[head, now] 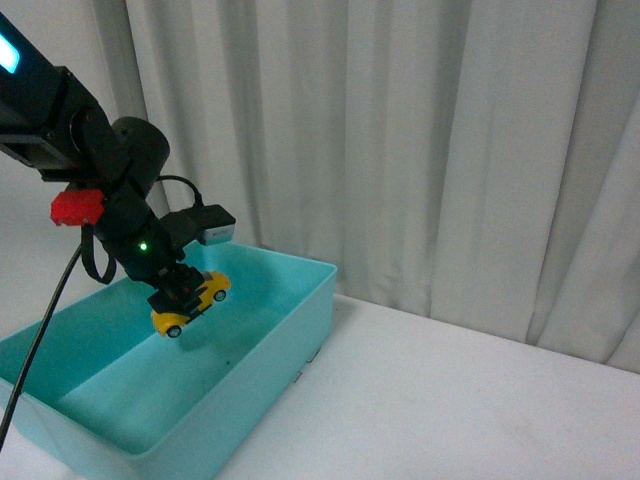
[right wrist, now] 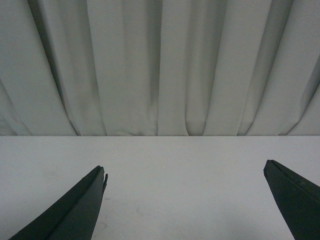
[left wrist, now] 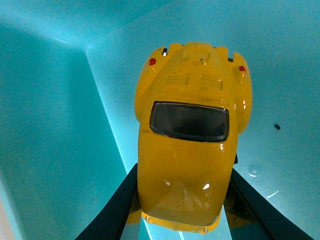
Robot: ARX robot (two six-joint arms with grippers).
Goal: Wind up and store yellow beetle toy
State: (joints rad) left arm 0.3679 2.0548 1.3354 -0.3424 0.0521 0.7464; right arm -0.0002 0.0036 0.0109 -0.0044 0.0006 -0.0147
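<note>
As the left arm slants into the bin, its pincer grips the yellow beetle toy.

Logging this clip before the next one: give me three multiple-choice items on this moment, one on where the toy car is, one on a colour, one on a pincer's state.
1. Where is the yellow beetle toy?
A) lying on the white table
B) held over the bin
C) hanging from the curtain

2. What colour is the bin?
A) turquoise
B) red
C) black

3. How is the right pincer?
A) shut on the toy
B) shut on a cloth
C) open, holding nothing

Answers:
1 B: the left pincer grips it within the bin's walls.
2 A: walls and floor are turquoise in both views.
3 C: its fingers stand wide apart over the table.
</note>
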